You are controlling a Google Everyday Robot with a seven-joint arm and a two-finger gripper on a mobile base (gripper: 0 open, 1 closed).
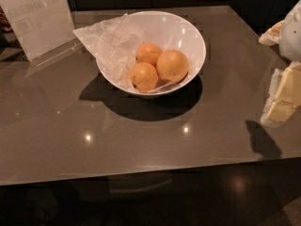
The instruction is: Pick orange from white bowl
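The large glossy white bowl [196, 36] stands on the grey table, left of centre toward the back. Three oranges lie in it. The orange [172, 66], the largest, is on the right side of the bowl. Two slightly smaller oranges sit beside it, one behind [149, 53] and one in front left [143, 76]. A crinkled translucent white sheet [110, 44] lines the bowl's left side and hangs over its rim. My gripper [281, 100], cream and white, is at the right edge of the view, above the table and well to the right of the bowl, touching nothing.
A clear plastic sign holder [37, 20] stands at the table's back left corner. The grey table [141, 140] has its front edge near the bottom of the view. Its right edge runs below my gripper, with dark floor beyond.
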